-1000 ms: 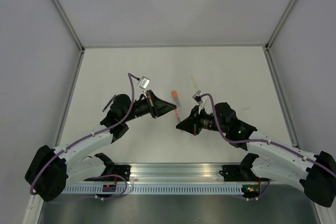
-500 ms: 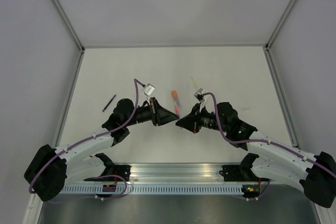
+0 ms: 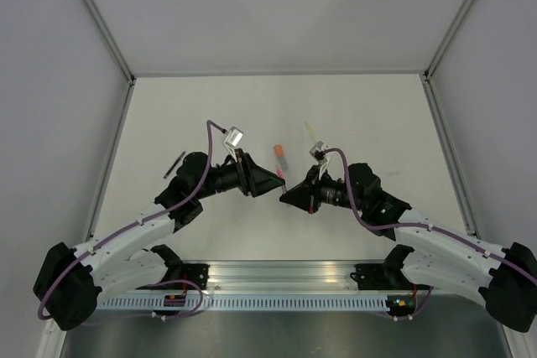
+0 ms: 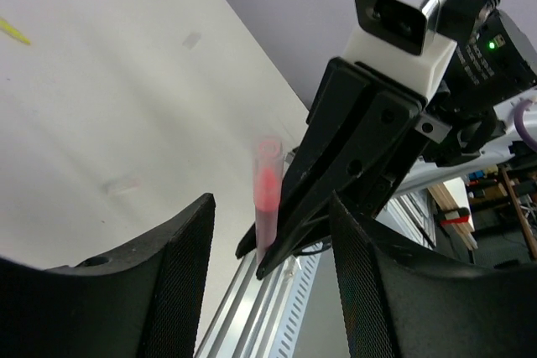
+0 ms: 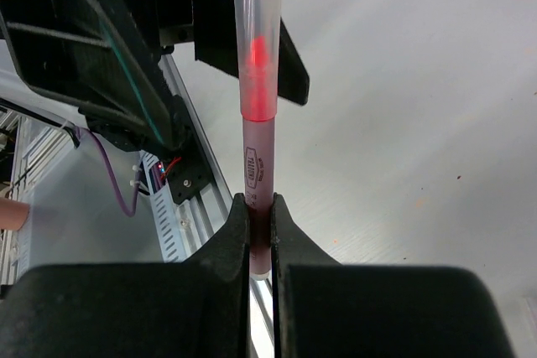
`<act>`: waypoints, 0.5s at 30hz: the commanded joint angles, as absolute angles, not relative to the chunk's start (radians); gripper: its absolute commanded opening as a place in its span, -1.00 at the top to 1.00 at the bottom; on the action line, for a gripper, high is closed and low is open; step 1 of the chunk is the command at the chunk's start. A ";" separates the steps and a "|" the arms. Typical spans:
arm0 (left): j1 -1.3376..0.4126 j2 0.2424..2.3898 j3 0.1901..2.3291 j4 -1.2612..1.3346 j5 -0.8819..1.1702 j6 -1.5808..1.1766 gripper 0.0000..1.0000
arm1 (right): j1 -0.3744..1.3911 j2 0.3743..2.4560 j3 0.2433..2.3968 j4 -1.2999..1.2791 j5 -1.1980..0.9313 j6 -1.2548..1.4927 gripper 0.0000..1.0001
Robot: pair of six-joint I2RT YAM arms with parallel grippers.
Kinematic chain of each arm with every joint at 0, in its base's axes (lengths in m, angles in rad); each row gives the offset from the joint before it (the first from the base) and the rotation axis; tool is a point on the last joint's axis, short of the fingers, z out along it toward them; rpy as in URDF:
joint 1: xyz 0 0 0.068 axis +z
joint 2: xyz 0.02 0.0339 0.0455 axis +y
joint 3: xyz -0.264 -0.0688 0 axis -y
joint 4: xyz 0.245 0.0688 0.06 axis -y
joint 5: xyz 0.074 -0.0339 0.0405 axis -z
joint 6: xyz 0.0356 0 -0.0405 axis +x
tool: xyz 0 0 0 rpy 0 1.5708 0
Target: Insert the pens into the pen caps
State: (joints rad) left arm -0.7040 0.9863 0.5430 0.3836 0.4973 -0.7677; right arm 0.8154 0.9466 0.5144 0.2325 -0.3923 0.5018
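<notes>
1. A second ago the left gripper (image 4: 270, 200) was shut, its tip at the capped end of the right gripper's pen. Its jaws have since parted and now stand open.
2. Seen from above, the left arm's shoulder has swung a little further left, while the right arm has barely moved.
3. Both arms reach inward from the near corners of the table (image 3: 377, 106), elbows out. Their grippers point at each other near the table's middle, tips almost touching.
4. The right gripper (image 5: 257, 200) is clamped on the lower barrel of a pink pen (image 5: 256, 165). The pen stands crosswise to its fingers.
5. A translucent cap (image 5: 257, 14) sits on the pen's outer end, with the red tip showing through it.
6. In the left wrist view the capped pen stands in the gap between the left fingers (image 4: 180, 257), a clear space on each side, so neither finger touches it.
7. An orange cap (image 3: 278, 150) lies on the table just beyond the two gripper tips.
8. A pale yellow pen (image 3: 311, 130) lies further right and farther back.
9. A black pen (image 3: 174, 163) lies to the left, beside the left arm's forearm.
</notes>
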 commanded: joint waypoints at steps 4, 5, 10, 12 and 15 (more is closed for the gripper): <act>-0.707 1.014 0.670 0.267 0.387 -0.710 -0.25 | 0.818 0.950 0.548 0.291 -0.440 0.508 1.00; -0.707 1.022 0.689 0.262 0.385 -0.710 -0.25 | 0.819 0.954 0.548 0.290 -0.445 0.508 1.00; -0.707 1.046 0.706 0.270 0.393 -0.726 -0.08 | 0.822 0.962 0.554 0.285 -0.449 0.502 1.00; -0.707 1.054 0.701 0.279 0.425 -0.730 0.51 | 0.822 0.963 0.555 0.282 -0.446 0.502 1.00; -0.709 1.065 0.678 0.299 0.488 -0.744 0.95 | 0.824 0.968 0.567 0.282 -0.430 0.505 1.00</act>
